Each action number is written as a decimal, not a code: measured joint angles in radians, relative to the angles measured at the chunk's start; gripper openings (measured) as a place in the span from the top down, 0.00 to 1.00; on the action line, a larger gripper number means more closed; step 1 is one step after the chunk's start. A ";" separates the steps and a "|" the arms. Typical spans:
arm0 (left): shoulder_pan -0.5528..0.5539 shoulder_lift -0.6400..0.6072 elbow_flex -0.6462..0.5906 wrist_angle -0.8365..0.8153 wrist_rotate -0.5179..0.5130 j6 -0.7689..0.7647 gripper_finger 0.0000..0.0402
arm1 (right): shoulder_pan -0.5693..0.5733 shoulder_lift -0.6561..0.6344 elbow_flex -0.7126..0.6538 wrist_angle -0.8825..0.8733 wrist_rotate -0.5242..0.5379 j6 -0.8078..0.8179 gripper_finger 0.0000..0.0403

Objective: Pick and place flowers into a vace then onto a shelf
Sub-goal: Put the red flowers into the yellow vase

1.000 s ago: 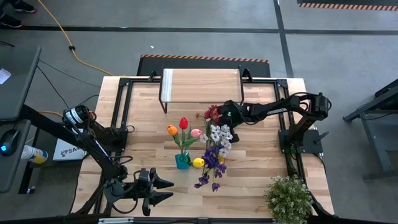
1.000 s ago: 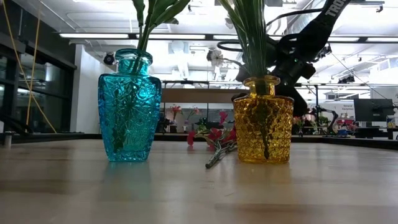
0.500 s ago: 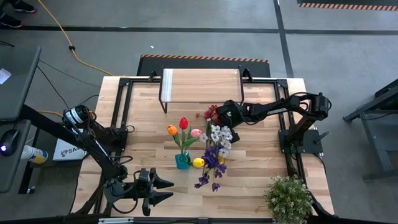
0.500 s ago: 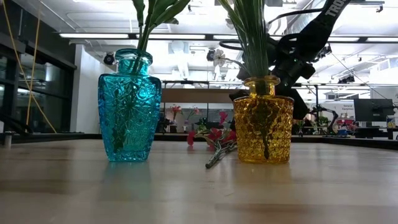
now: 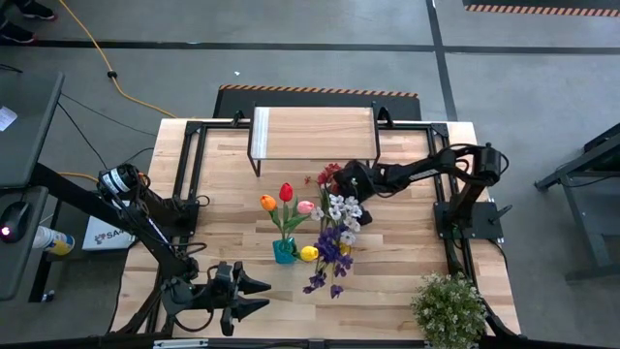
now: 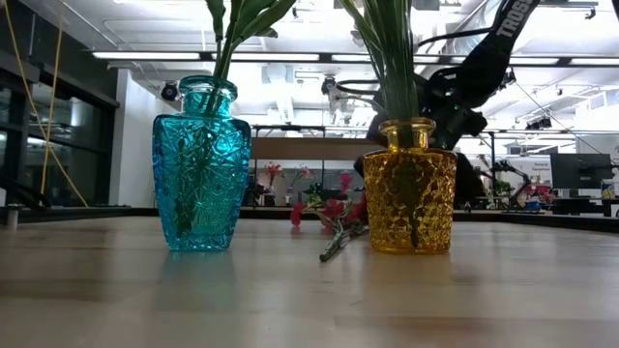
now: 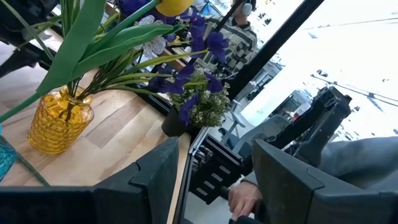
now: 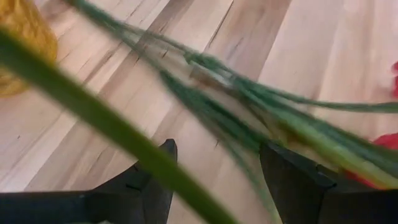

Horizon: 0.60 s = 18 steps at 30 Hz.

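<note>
A red spray of flowers [image 5: 327,178] lies flat on the table in front of the shelf [image 5: 313,133]; it also shows in the low view as a red spray [image 6: 334,215]. My right gripper [image 5: 342,180] slants down over its green stems [image 8: 249,106], fingers open, one on either side of them. A blue vase [image 5: 284,250] holds orange, red, pink and yellow tulips. A yellow vase [image 6: 409,188] holds purple and white sprays. My left gripper [image 5: 254,296] waits open near the table's near left corner.
A bushy pale-green potted plant [image 5: 449,308] stands at the near right corner. The leaves of the yellow vase's bunch hang close to my right gripper. The left wrist view shows a person [image 7: 239,34] beyond the table and a hand [image 7: 242,199] below the table's edge.
My right arm has leaned forward and dipped a little, bringing its gripper lower over the red spray on the table. The vases and flowers have stayed where they were.
</note>
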 joint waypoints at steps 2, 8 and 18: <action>0.000 0.000 0.000 0.004 0.000 0.000 0.41 | 0.000 -0.004 0.000 0.026 0.012 0.013 0.46; 0.000 0.000 0.000 0.011 0.000 0.002 0.41 | 0.000 -0.006 0.019 0.035 0.000 0.019 0.46; 0.000 0.000 0.000 0.012 0.000 0.002 0.41 | 0.000 0.059 0.028 0.035 -0.020 0.023 0.46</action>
